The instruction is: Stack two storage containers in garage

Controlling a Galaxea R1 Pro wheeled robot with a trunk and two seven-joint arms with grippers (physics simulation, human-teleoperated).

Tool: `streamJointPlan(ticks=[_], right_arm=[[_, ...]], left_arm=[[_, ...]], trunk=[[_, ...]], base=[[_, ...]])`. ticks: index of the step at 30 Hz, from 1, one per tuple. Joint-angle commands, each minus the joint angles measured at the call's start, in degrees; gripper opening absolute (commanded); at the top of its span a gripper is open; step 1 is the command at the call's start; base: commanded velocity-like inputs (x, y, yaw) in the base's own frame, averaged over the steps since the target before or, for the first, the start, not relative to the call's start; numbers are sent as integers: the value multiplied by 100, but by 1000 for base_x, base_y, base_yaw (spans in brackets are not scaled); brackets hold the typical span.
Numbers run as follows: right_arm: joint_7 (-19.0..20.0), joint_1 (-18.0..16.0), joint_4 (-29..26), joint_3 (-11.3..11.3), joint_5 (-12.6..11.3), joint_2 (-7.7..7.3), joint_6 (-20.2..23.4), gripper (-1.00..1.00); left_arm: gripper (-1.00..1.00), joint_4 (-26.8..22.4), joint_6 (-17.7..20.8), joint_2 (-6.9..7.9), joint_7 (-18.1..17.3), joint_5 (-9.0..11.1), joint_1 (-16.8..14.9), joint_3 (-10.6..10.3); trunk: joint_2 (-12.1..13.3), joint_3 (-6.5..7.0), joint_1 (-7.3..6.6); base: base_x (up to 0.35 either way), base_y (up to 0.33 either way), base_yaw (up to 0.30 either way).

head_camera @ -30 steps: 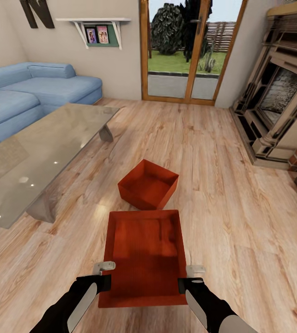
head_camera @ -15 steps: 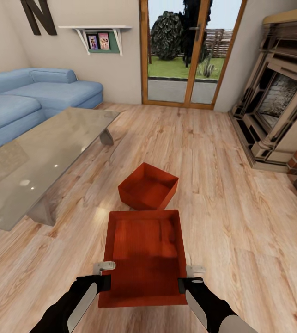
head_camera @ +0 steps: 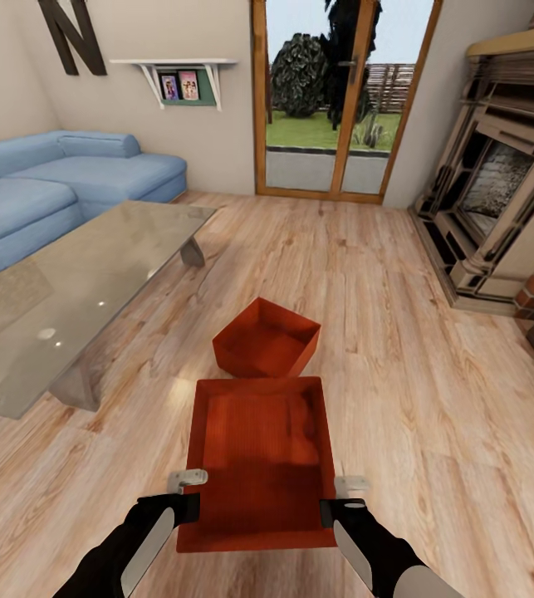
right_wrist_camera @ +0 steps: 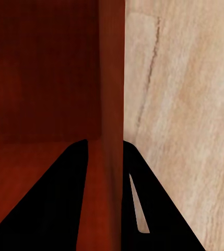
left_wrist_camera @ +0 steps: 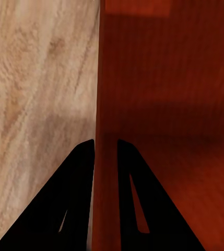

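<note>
Head view, near container: between the two arms, an orange-red open-top storage container (head_camera: 258,461) sits low and central, its long axis running away from the robot
Head view, left gripper: the left gripper (head_camera: 188,490) meets the container's left wall near its closest corner, a pale finger (head_camera: 188,477) lying across the top of that wall
Head view, right gripper: the right gripper (head_camera: 345,492) meets the opposite wall at a matching spot, so the bin lies squarely between both pincers
Head view, second container: another orange-red bin (head_camera: 267,339) rests on the light wood plank floor (head_camera: 399,399) just beyond the held one, turned at an angle, apart from both grippers
Head view, room: a glass coffee table (head_camera: 67,291) and blue sofa (head_camera: 59,183) stand to the left, a fireplace (head_camera: 499,216) to the right, glazed doors (head_camera: 333,100) at the far wall
Left wrist view: the two dark fingers (left_wrist_camera: 75,204) straddle the container's thin left wall (left_wrist_camera: 98,104), one on the outer side over the wood floor, one inside the red cavity; the jaws are clamped on that wall
Right wrist view: the dark fingers (right_wrist_camera: 65,204) likewise sit either side of the right wall (right_wrist_camera: 112,78), red interior on one side, floor planks on the other; the jaws are closed tight on the wall
</note>
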Motion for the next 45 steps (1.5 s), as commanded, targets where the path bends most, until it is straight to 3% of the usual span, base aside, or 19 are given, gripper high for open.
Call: streamJointPlan(ticks=[1, 34, 45], right_arm=[[-31, -5, -11, -15, 50, -10, 42, -100], [-31, -5, -11, -15, 50, -10, 42, -100], [-29, -5, -11, -15, 50, -9, 42, -100]], left_arm=[[-100, -11, 9, 11, 67, 81, -4, -27], [-100, -11, 9, 11, 67, 81, -4, -27], [-100, -11, 9, 11, 67, 81, -4, -22]], trunk=[[-2, 5, -1], [-2, 305, -1], [-2, 331, -1]], base=[[0, 0, 0], [0, 0, 0], [0, 0, 0]])
